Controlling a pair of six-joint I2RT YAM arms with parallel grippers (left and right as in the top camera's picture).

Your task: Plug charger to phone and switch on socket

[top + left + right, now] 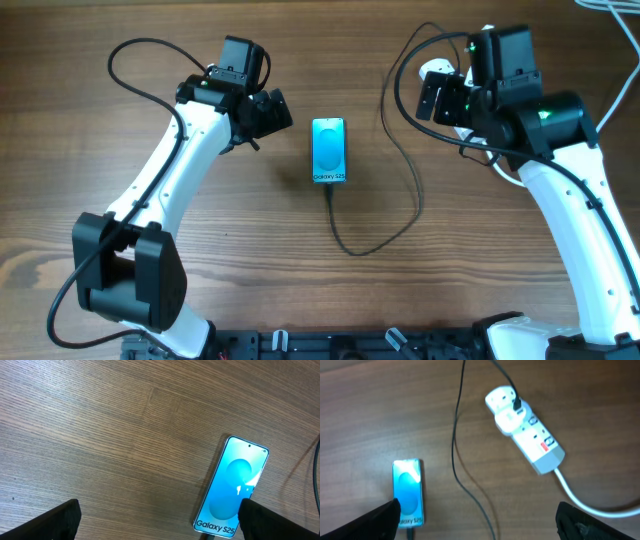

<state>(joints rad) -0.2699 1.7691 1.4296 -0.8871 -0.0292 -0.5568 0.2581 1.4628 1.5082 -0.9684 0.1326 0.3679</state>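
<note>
The phone [329, 150] lies flat mid-table, its teal screen up and its "Galaxy S25" label at the near end. The charger [415, 205], a thin black cable, runs from that label end [212, 536], loops toward the front and climbs back to the socket [530, 435]. Its tip seems seated in the phone. The socket is a white strip with a white adapter [507, 417] plugged in and a red switch [543, 446]. My left gripper [272, 112] hovers open just left of the phone [232, 487]. My right gripper [433, 95] hangs open above the socket, holding nothing.
A thick white lead [580, 500] leaves the socket toward the right. The black cable [455, 450] crosses the bare wooden table [230, 260] between the phone [408, 491] and the socket. Both arm bases stand at the front edge.
</note>
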